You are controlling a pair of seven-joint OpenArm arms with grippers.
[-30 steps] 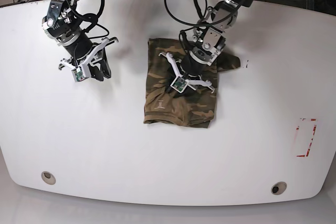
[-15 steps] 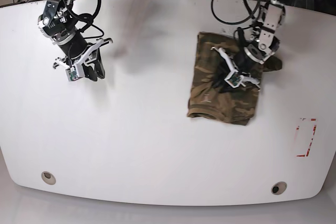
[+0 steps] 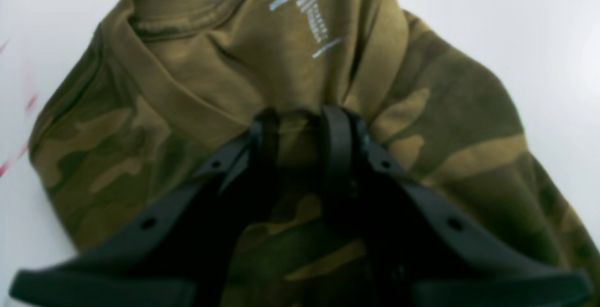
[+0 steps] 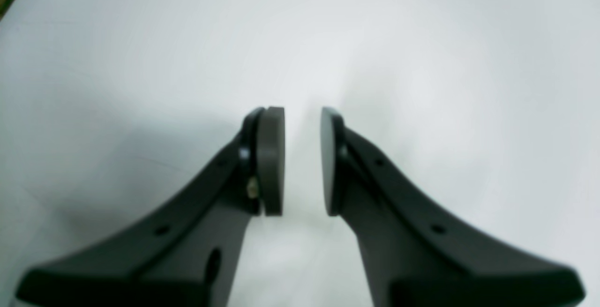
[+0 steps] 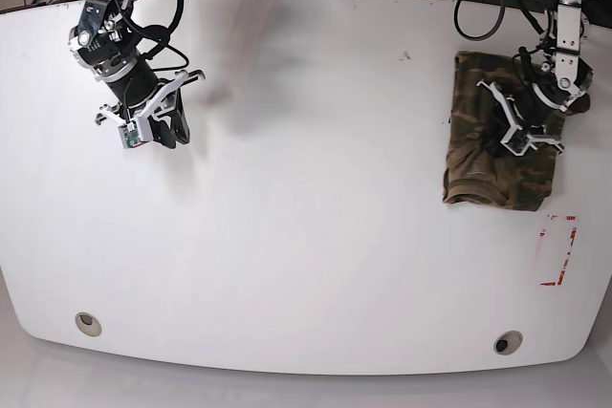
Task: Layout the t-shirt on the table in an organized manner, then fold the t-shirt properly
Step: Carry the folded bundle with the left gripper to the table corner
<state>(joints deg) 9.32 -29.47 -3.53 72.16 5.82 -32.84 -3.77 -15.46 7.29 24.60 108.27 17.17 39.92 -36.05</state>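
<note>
Left hand [image 3: 300, 124] pinches folded soft camouflage t-shirt [image 3: 187, 91] to slide it; right hand [image 4: 302, 161] narrow, holding nothing, over big white bench [image 5: 306, 236].

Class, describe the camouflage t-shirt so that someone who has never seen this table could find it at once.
Start at the big white table and go to its far right side in the base view. There, just above the red-and-white tape mark, lies the folded t-shirt, pinched by the left gripper. It is the only cloth and the only olive-and-tan patterned thing there.
</note>
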